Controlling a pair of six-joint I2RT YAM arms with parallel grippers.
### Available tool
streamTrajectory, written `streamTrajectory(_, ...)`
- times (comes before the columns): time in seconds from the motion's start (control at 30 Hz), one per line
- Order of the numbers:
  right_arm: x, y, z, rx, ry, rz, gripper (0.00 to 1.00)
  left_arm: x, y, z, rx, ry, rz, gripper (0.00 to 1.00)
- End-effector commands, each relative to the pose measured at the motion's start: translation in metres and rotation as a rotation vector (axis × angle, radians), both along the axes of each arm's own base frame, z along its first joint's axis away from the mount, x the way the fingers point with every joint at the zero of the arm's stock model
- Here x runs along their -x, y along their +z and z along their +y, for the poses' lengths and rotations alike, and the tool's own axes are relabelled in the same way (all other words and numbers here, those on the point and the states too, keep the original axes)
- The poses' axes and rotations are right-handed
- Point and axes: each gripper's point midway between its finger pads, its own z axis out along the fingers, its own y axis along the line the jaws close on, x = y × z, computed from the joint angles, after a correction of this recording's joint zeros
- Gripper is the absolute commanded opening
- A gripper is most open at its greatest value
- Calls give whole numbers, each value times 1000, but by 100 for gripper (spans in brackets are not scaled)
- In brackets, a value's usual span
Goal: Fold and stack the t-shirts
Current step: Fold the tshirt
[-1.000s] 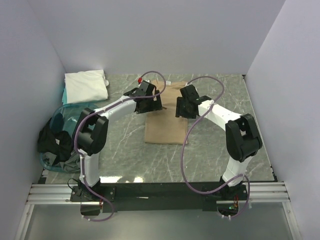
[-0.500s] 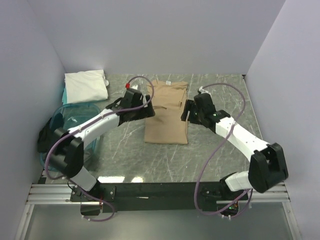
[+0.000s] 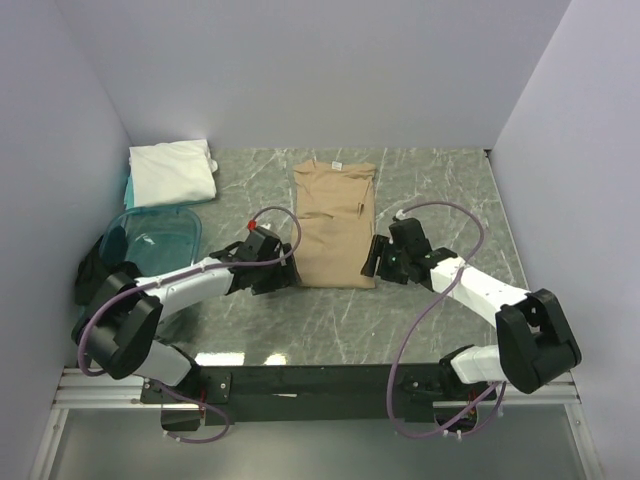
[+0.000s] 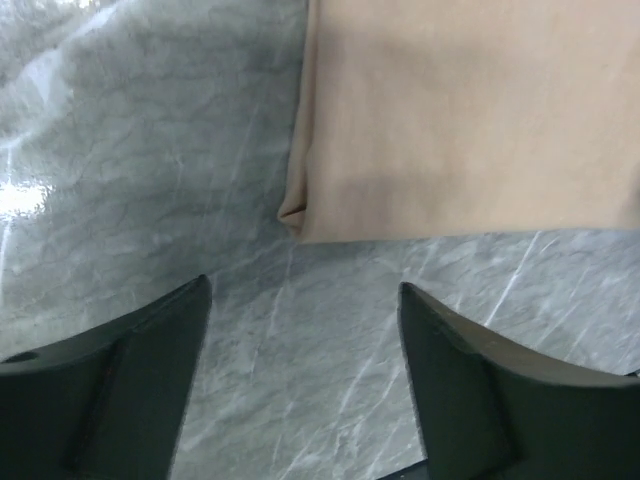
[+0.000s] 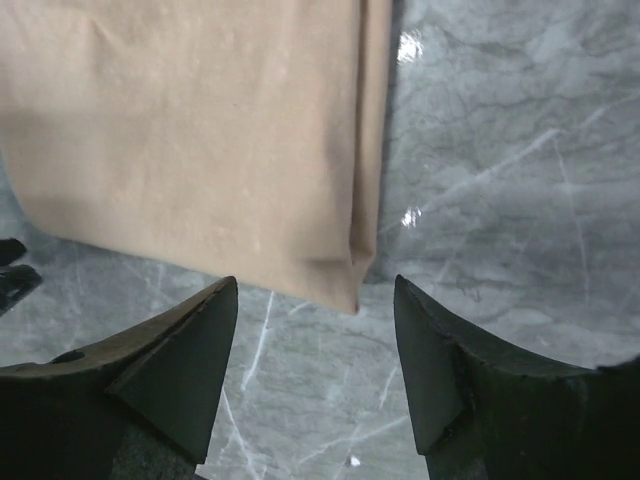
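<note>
A tan t-shirt (image 3: 334,223) lies folded lengthwise into a long strip on the marble table, collar at the far end. My left gripper (image 3: 281,275) is open and empty just off its near left corner (image 4: 293,216). My right gripper (image 3: 374,258) is open and empty just off its near right corner (image 5: 352,290). In both wrist views the shirt's near hem lies a little beyond the fingertips. A folded white t-shirt (image 3: 172,172) sits at the far left corner of the table.
A clear teal tub (image 3: 150,236) stands at the left, with dark clothes (image 3: 102,278) in it, hanging over its left rim. White walls close in the left, back and right sides.
Both grippers have drawn back from the middle of the tan shirt toward its near corners and lowered. The shirt now lies flat as a narrow folded strip, uncovered by the arms.
</note>
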Motion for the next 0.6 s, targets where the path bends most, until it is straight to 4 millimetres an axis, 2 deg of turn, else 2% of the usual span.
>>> streamTrajectory(0.0,-8,-3,7,-39,-6,-28,68,-6,10,-13,81,9,-40,78)
streamTrajectory(0.1,-10,-8,12,-52,3,-13,55,-8,4,-15,71,10,-29,66)
streamTrajectory(0.17,-8,-14,14,-53,7,13,50,-9,-2,-15,62,13,-17,63)
streamTrajectory(0.27,-5,-23,11,-41,0,39,48,-10,-7,-19,62,-3,-9,52)
streamTrajectory(0.3,-3,-26,10,-31,-7,46,47,-11,-8,-20,64,-7,-6,46)
streamTrajectory(0.43,1,-36,7,-20,-13,70,45,-10,-23,-17,34,4,24,39)
streamTrajectory(0.47,2,-37,7,-21,-15,73,40,-11,-25,-18,34,4,29,36)
streamTrajectory(0.53,5,-42,7,-20,-14,84,36,-12,-29,-20,31,2,38,29)
streamTrajectory(0.57,4,-43,7,-24,-18,81,29,-12,-29,-21,30,0,39,28)
